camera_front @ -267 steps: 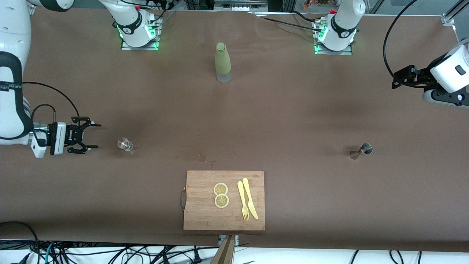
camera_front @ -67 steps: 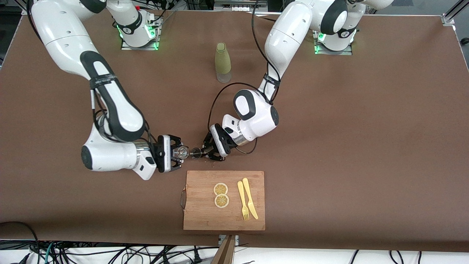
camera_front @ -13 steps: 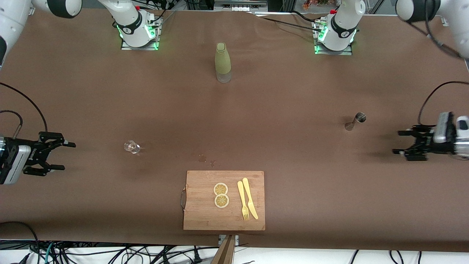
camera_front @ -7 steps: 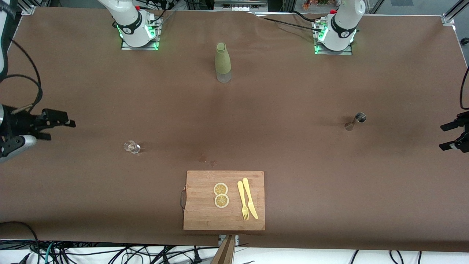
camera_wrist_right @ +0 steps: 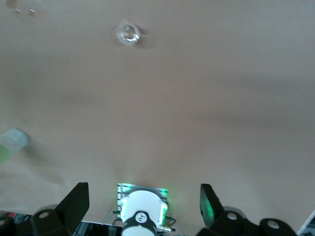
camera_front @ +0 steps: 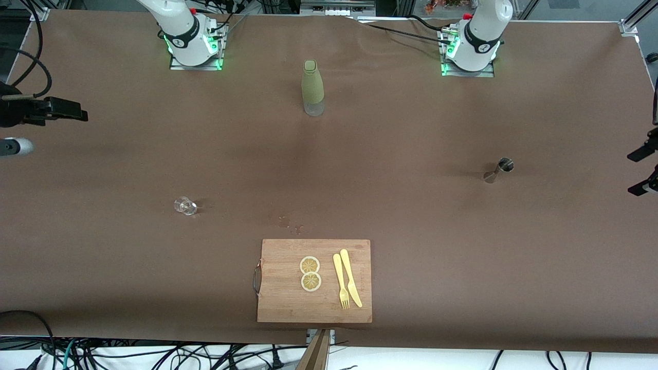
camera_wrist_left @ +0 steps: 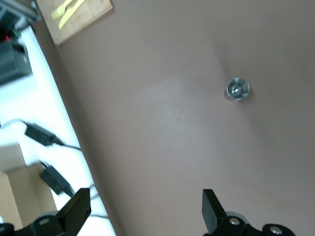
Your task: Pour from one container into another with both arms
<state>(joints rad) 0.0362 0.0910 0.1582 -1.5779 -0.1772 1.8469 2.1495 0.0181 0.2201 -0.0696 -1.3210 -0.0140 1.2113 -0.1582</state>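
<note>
A small clear glass (camera_front: 185, 206) (camera_wrist_right: 128, 33) stands on the brown table toward the right arm's end. A metal jigger (camera_front: 501, 168) (camera_wrist_left: 237, 89) stands toward the left arm's end. My right gripper (camera_front: 69, 110) (camera_wrist_right: 142, 202) hangs open and empty over the table's edge at its own end, well away from the glass. My left gripper (camera_front: 642, 171) (camera_wrist_left: 145, 214) is open and empty over the edge at the left arm's end, apart from the jigger. Only the arms' bases and hands show in the front view.
A green bottle (camera_front: 312, 87) (camera_wrist_right: 9, 143) stands midway between the two bases. A wooden cutting board (camera_front: 280, 298) (camera_wrist_left: 93, 12) near the front edge carries two lemon slices (camera_front: 310, 273), a yellow fork (camera_front: 339, 281) and a knife (camera_front: 350, 277). Small wet spots (camera_front: 288, 224) lie beside the board.
Both arms have drawn back toward the table's ends. The right gripper has moved toward the bases' side, and the left gripper has slid almost out of the front view. The glass is about where it was; the jigger now stands nearer the bases' side.
</note>
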